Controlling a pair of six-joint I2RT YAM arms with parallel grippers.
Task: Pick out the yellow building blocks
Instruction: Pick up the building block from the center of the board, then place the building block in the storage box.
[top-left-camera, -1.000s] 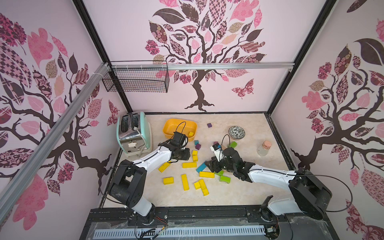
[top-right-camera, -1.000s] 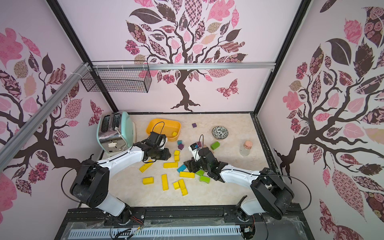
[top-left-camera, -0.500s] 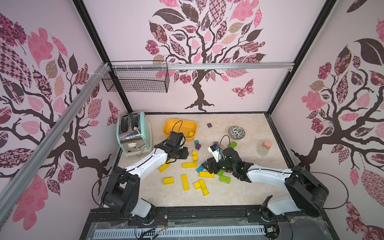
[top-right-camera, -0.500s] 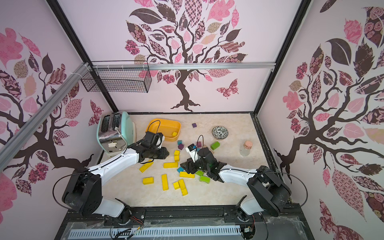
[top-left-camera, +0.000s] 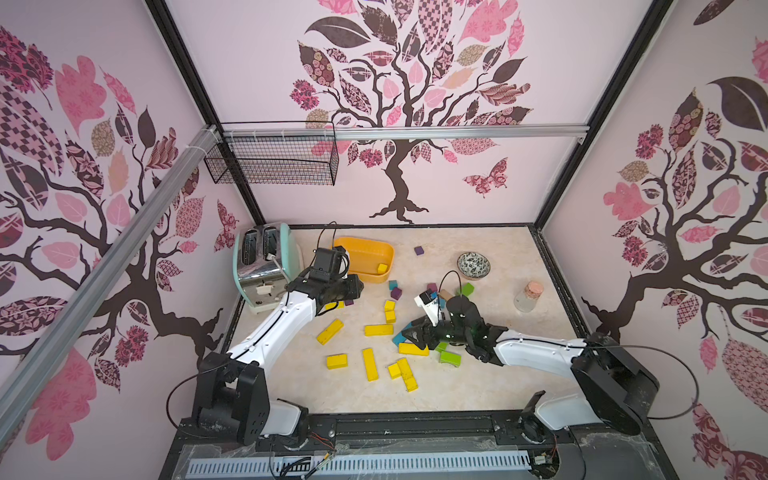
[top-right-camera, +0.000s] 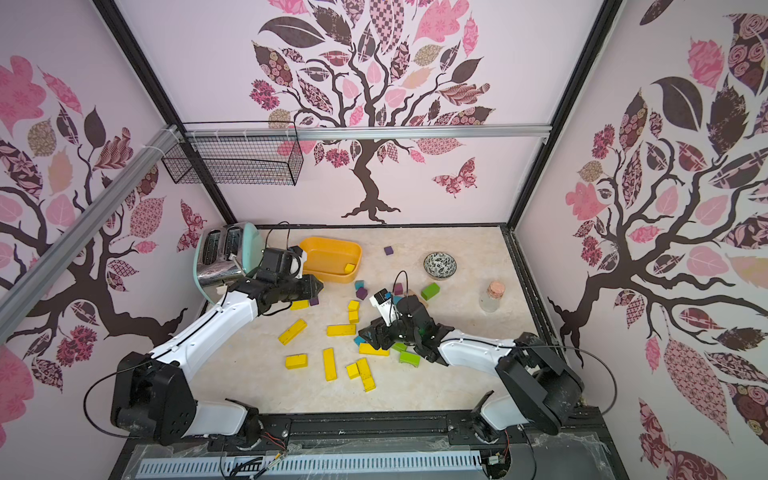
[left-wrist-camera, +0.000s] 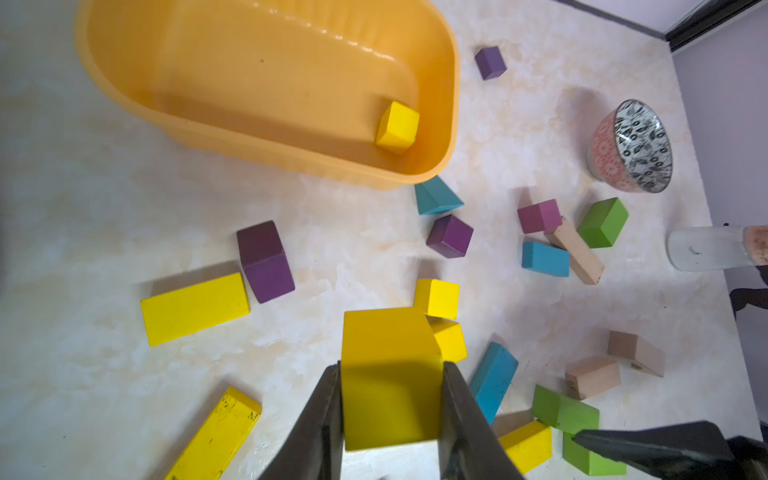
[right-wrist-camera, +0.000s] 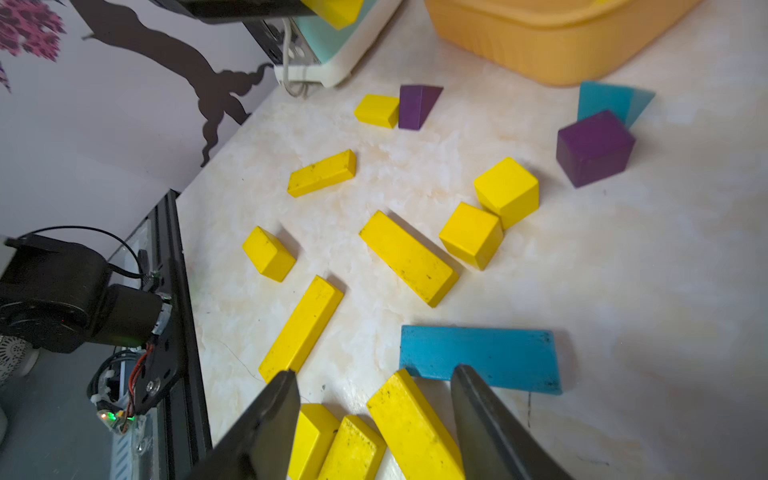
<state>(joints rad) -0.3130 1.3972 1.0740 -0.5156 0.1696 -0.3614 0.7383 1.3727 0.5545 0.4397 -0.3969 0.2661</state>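
Several yellow building blocks (top-left-camera: 378, 330) lie scattered on the marble floor, both cubes and bars. One yellow cube (top-left-camera: 382, 268) sits inside the orange-yellow tub (top-left-camera: 363, 251). My left gripper (left-wrist-camera: 391, 368) is shut on a yellow block (left-wrist-camera: 390, 357) and hovers just in front of the tub (left-wrist-camera: 266, 141); in both top views the left gripper (top-left-camera: 353, 286) hides that block. My right gripper (right-wrist-camera: 374, 371) is open, low over the floor, its jaws above a yellow bar (right-wrist-camera: 415, 428) with nothing between them. In a top view that bar (top-left-camera: 413, 349) pokes out under the right gripper (top-left-camera: 409, 334).
A teal toaster (top-left-camera: 266, 262) stands at the back left beside the tub. A patterned bowl (top-left-camera: 473, 264) and a corked glass bottle (top-left-camera: 525, 296) are at the right. Purple (left-wrist-camera: 266, 262), teal (right-wrist-camera: 478, 357), green (top-left-camera: 451, 357) and tan (left-wrist-camera: 577, 251) blocks lie among the yellow ones.
The left arm has swung slightly left and back, still holding its yellow block. The right gripper's jaws have narrowed a little above the yellow bar.
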